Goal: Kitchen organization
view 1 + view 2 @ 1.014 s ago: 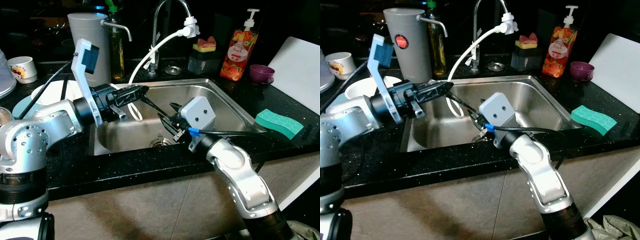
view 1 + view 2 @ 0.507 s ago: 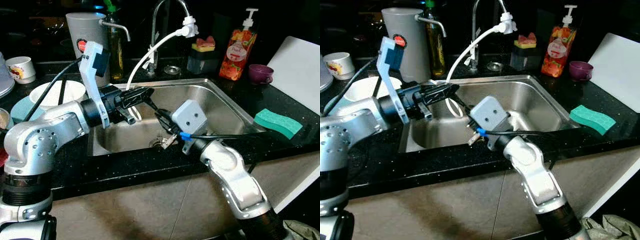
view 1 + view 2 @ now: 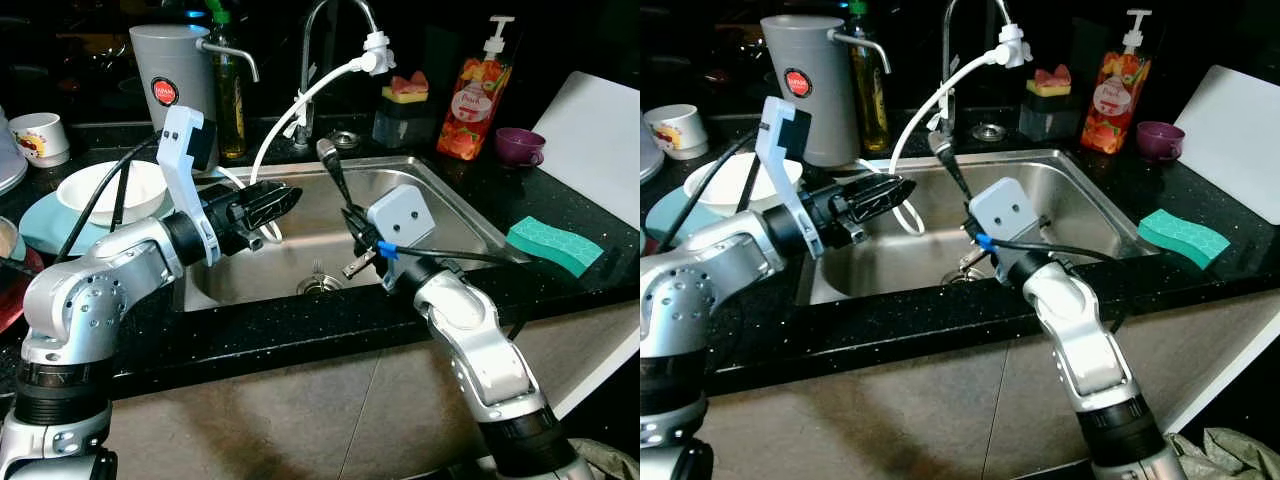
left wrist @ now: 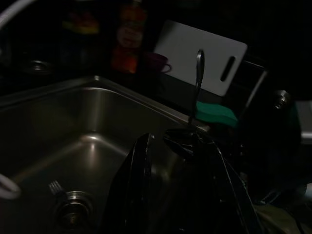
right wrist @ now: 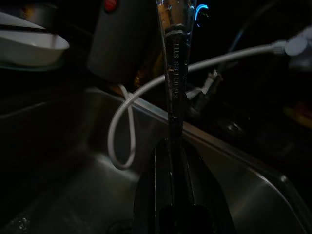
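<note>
- The grey water dispenser (image 3: 178,72) carried a round red sticker (image 3: 164,92); I could not read its lettering.
- The orange soap pump bottle (image 3: 477,100) bore a printed label; I made out one script word, possibly "Peach".
- The utensil handle (image 5: 174,83) that I held in my right gripper (image 3: 357,228) carried stamped lettering along its shaft; I could not make it out.
</note>
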Robot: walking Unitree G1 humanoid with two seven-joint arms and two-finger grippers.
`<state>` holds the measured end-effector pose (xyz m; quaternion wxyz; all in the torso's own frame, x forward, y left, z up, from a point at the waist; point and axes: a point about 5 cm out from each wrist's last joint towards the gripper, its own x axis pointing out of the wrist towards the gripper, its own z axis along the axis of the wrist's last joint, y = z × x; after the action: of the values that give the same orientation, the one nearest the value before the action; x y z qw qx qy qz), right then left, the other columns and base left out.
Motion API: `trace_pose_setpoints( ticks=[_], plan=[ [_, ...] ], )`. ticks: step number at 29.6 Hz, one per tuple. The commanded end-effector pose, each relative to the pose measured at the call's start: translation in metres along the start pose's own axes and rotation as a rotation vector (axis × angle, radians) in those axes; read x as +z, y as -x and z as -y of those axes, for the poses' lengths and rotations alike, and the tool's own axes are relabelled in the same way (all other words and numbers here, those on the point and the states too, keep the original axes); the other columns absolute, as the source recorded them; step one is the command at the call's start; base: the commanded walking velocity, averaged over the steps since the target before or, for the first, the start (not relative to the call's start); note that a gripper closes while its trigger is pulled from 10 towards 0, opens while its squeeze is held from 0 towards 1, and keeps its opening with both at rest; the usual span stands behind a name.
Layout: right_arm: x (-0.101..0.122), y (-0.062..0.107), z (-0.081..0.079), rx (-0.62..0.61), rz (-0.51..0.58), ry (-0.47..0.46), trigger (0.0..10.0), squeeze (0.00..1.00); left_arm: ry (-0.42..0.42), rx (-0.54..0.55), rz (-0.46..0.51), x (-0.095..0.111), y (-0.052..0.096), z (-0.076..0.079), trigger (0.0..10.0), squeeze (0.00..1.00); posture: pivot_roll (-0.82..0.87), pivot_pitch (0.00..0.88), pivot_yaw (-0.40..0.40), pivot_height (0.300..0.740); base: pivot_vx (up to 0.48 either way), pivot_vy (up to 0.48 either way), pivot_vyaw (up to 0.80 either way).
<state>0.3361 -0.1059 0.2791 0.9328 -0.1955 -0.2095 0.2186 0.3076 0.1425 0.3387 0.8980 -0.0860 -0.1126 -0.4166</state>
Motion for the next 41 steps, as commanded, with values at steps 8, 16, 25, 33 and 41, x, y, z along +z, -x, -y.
trace_pose_setpoints(
  ticks=[8, 16, 25, 33, 41],
  plan=[
    [-0.016, -0.023, 0.008, -0.089, -0.062, 0.012, 10.0, 0.00, 0.002, 0.051, 0.034, -0.001, 0.005, -0.002, 10.0, 0.00, 0.05, 0.166, -0.056, 0.740, 0.000, 0.000, 0.00],
    [-0.028, -0.038, -0.009, -0.138, -0.038, -0.195, 10.0, 1.00, 0.023, 0.075, 0.054, -0.003, 0.004, 0.000, 10.0, 0.00, 0.05, 0.170, -0.053, 0.740, 0.000, 0.000, 0.00],
    [-0.023, -0.041, -0.007, -0.168, 0.023, -0.249, 10.0, 1.00, 0.029, 0.103, 0.051, -0.006, 0.004, -0.002, 10.0, 0.00, 0.05, 0.178, -0.053, 0.740, 0.000, 0.000, 0.00],
    [0.000, -0.028, 0.005, -0.175, 0.130, -0.269, 10.0, 0.00, -0.273, 0.444, -0.036, -0.006, 0.006, -0.029, 10.0, 0.00, 0.05, 0.181, -0.054, 0.740, 0.000, 0.000, 0.00],
    [0.016, -0.013, 0.014, -0.186, 0.183, -0.296, 10.0, 0.00, -0.389, 0.737, -0.113, -0.009, 0.017, -0.050, 10.0, 0.00, 0.05, 0.190, -0.056, 0.740, 0.000, 0.000, 0.00]
  ],
)
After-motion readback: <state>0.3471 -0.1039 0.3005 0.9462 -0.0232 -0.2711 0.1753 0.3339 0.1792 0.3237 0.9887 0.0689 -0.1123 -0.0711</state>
